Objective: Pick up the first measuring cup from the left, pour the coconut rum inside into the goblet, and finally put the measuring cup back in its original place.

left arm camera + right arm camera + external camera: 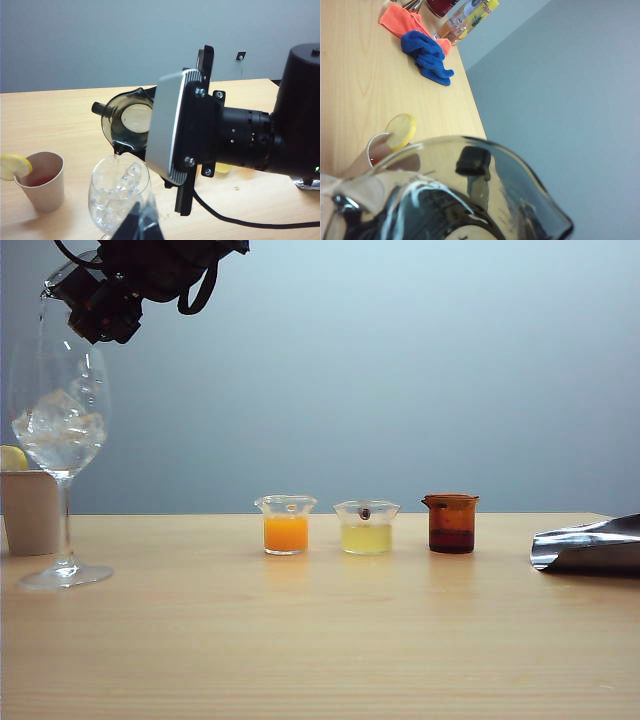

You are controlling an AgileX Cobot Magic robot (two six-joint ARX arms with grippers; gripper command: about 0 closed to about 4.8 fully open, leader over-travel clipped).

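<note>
Goblet (119, 192) under tipped first measuring cup (127, 120); right gripper (90, 295) fingers prob. clamped on it; left gripper (140, 225) fingers shut.

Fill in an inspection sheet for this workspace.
Surface: light wooden table.
Job's things: first measuring cup tilted, lip over the goblet, which holds ice; thin clear stream of coconut rum running in.
Clutter: orange-liquid cup, pale yellow cup, amber-brown cup in a row; paper cup with lemon slice; silver metal scoop; blue cloth; orange cloth.
Grippers: right gripper above the goblet, shut on the measuring cup; left gripper near the goblet, jaws shut.
Cables: black cable trailing under the right arm.
Surroundings: plain grey-blue wall.
</note>
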